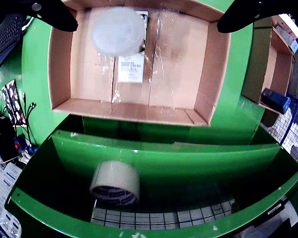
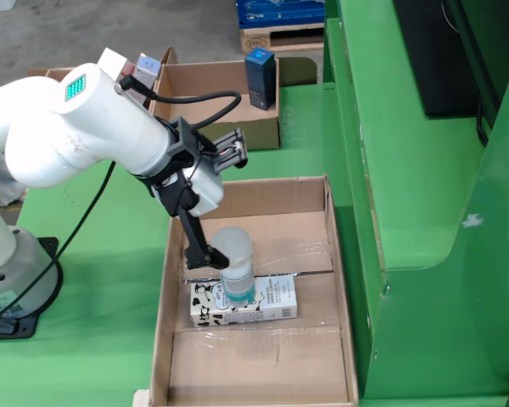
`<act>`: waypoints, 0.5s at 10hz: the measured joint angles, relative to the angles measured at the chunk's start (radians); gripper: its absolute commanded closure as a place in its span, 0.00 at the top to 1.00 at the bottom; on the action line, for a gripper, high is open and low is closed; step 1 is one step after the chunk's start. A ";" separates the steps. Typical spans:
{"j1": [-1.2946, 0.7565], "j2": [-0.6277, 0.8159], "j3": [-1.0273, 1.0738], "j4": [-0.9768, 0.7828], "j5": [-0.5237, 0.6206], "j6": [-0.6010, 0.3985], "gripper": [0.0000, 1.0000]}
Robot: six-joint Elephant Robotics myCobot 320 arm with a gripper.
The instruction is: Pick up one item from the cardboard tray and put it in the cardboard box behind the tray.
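In the fixed view my gripper (image 2: 217, 254) hangs above the cardboard tray (image 2: 164, 326), with one black finger (image 2: 197, 237) just left of a clear bottle (image 2: 236, 273) holding blue liquid. The bottle stands upright against a cow-print carton (image 2: 267, 301) lying flat. In the wrist view the black fingertips (image 1: 54, 15) sit far apart at the top corners, so the gripper (image 1: 149, 12) is open. The bottle's white cap (image 1: 116, 30) lies between them, nearer the left one, over the carton (image 1: 130, 67). The second finger is hidden in the fixed view.
Behind the tray stands another cardboard box (image 2: 205, 87) with a dark blue carton (image 2: 260, 78) at its right edge. A green metal frame (image 2: 407, 212) runs along the tray's right side. The wrist view shows a tape roll (image 1: 114, 182) in a green bin (image 1: 154, 158).
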 measured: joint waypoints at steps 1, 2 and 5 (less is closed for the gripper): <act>-0.011 -0.034 0.034 0.002 0.006 -0.001 1.00; -0.017 -0.092 0.077 -0.011 0.005 -0.001 1.00; -0.014 -0.190 0.138 -0.026 0.005 -0.003 1.00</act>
